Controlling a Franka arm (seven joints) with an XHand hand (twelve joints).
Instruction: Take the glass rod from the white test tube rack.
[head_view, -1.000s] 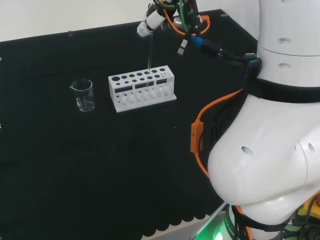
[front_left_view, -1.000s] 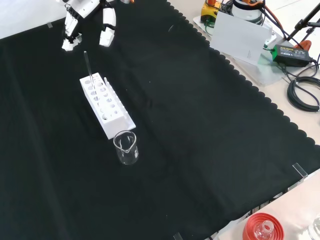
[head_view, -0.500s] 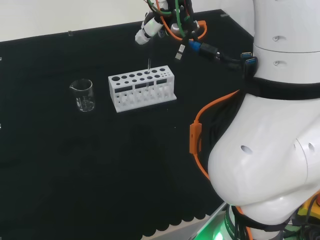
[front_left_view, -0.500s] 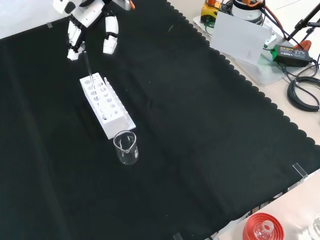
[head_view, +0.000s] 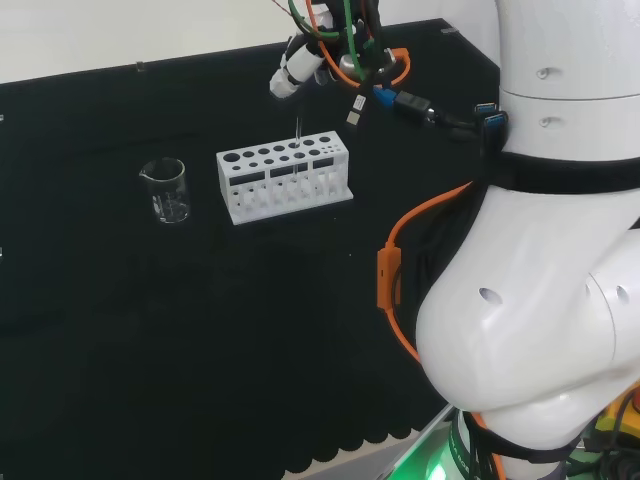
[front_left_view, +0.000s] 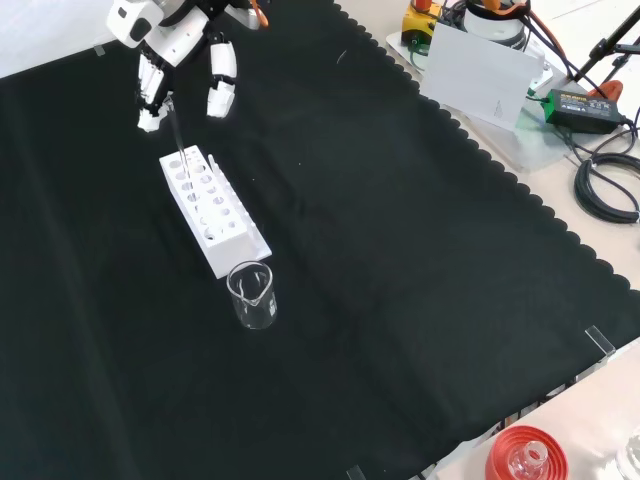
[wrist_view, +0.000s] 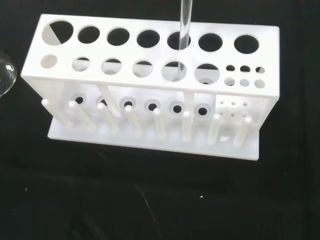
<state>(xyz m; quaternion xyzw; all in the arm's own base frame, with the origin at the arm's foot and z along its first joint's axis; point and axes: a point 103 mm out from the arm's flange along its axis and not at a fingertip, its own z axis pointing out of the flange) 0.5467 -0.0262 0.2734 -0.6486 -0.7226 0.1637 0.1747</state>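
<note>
Hand (front_left_view: 180, 55) fingers apart above clear glass rod (wrist_view: 183, 27); rod upright in holed white rack (wrist_view: 150, 85).

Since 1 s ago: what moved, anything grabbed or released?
The hand came down and slightly right in the front view, so its fingers now sit beside the top of the glass rod; whether they touch it cannot be told. The rod stays upright in the white test tube rack. Rack and beaker unchanged.

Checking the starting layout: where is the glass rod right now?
The glass rod stands upright in a hole of the white test tube rack, at its far end in the front view, with the hand just above its top.
</note>
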